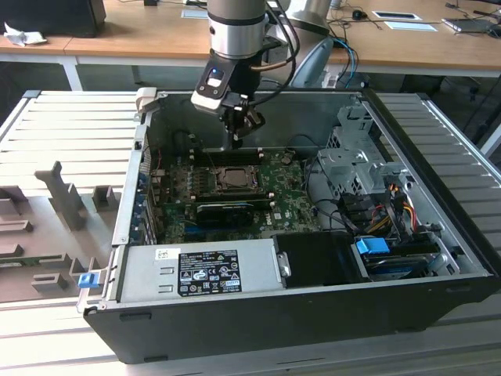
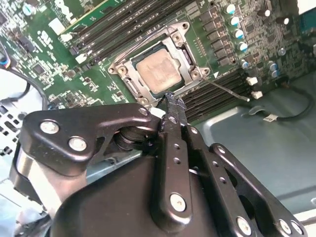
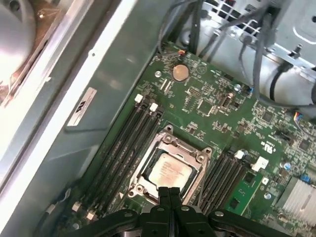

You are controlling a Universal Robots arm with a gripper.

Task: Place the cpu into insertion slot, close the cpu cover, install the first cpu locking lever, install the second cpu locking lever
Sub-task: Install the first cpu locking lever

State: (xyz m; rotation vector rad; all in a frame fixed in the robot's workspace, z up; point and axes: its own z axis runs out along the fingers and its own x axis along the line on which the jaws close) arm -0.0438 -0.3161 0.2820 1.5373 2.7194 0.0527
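Silver-grey cpu (image 2: pixel 159 73) is sitting in the slot (image 2: pixel 132 83) on the green board (image 3: pixel 207 108), the cover (image 3: pixel 168 143) lying flat around it, while the gripper (image 2: pixel 173 101) is hovering over the slot's edge inside the open computer case (image 1: pixel 313 313), its jaws pressed together and gripping nothing.

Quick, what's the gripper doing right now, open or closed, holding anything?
Gripper: closed, holding nothing, its tip near the edge of the cpu cover.

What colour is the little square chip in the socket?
The cpu is dull silver-grey, clearest in the second wrist view.
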